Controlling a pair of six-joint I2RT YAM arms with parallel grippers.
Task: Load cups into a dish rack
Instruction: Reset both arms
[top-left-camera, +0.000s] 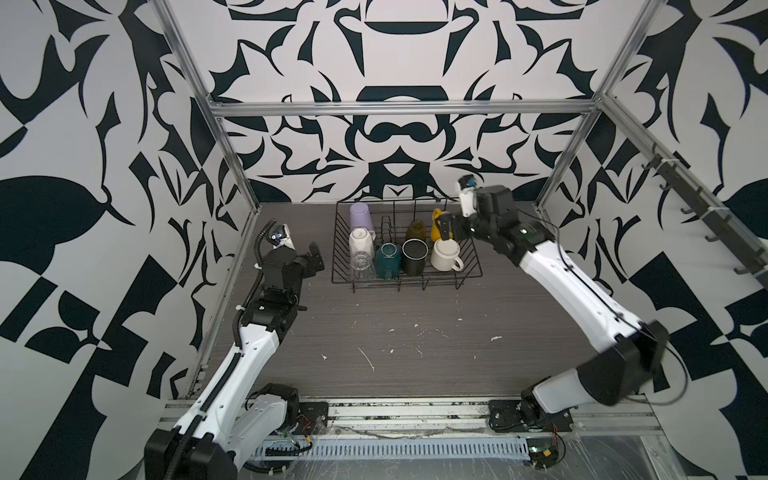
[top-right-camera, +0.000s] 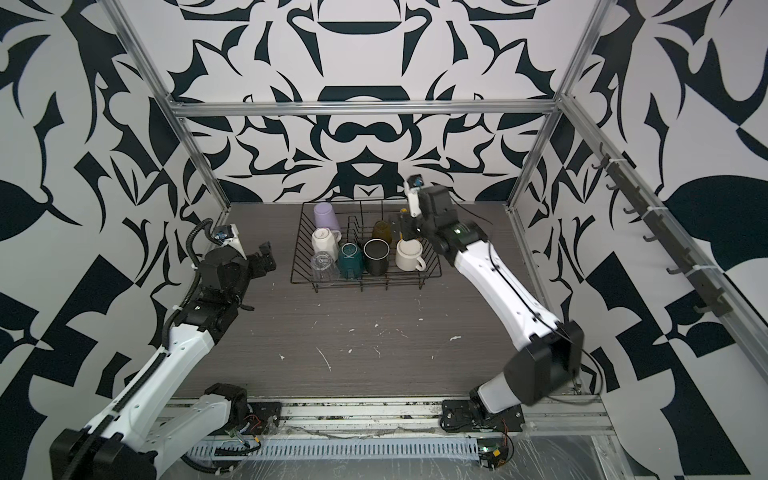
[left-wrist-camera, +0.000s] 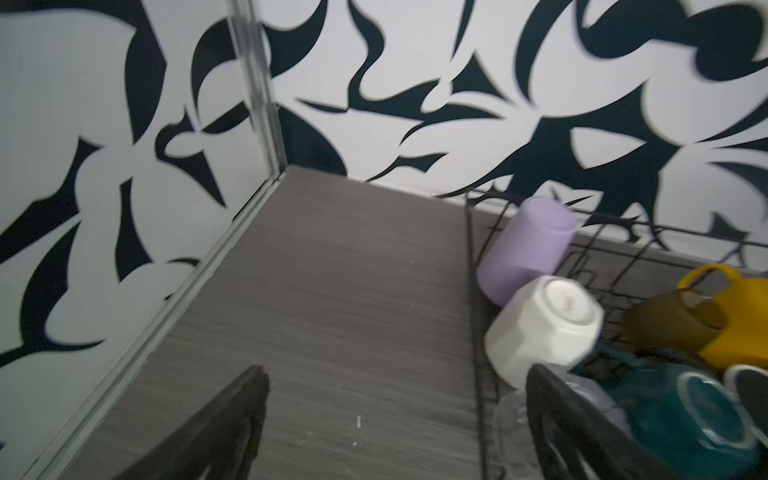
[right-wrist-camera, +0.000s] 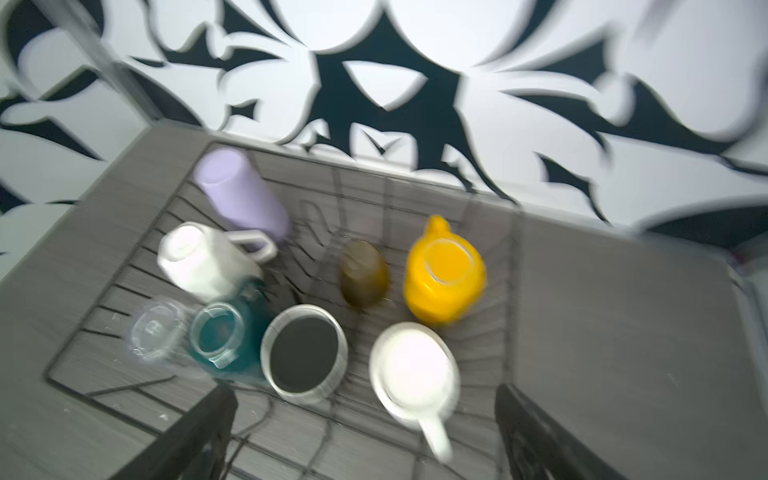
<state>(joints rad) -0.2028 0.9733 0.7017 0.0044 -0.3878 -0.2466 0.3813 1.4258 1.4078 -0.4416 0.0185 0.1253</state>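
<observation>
Just beyond the spread fingers of the right gripper, yellow mug.

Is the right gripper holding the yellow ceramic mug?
No: the right gripper is open and empty; the yellow ceramic mug sits free in the black wire dish rack.

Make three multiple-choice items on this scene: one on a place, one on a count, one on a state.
1. Where is the lilac tumbler?
A. the rack's far left corner
B. the rack's near middle
C. held by a gripper

2. How many cups are in the rack?
A. five
B. eight
C. ten

3. The right gripper is:
A. shut on a cup
B. shut on nothing
C. open and empty

Key:
1 A, both top views show it in that corner.
2 B, eight can be counted there.
3 C, its fingers stand wide apart, holding nothing.
</observation>
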